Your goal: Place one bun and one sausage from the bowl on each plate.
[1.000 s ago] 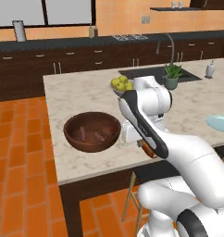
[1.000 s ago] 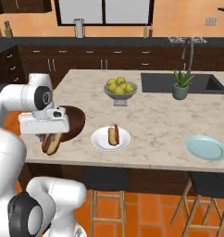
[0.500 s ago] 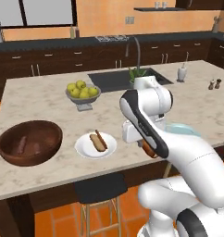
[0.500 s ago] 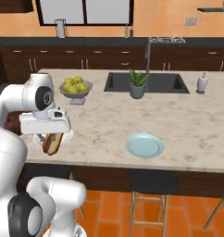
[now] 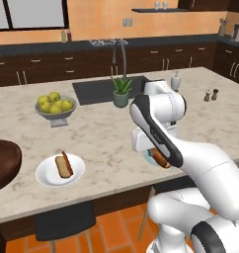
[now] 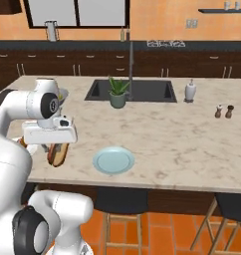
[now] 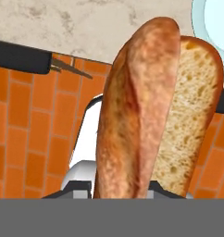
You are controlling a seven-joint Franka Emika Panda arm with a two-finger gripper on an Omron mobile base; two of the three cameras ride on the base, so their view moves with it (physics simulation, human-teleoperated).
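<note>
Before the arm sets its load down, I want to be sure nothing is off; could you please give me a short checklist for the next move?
1. Gripper shut on bun and sausage: ok.
2. Pale blue plate bare and ready: ok.
3. Load directly above that plate: not ok, it hangs beside it, near the counter edge.
4. White plate already has its bun and sausage: ok.
5. Path to the blue plate unobstructed: ok.

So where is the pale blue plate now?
In the right base view the pale blue plate lies near the counter's front edge, just right of the gripper's bun.
</note>
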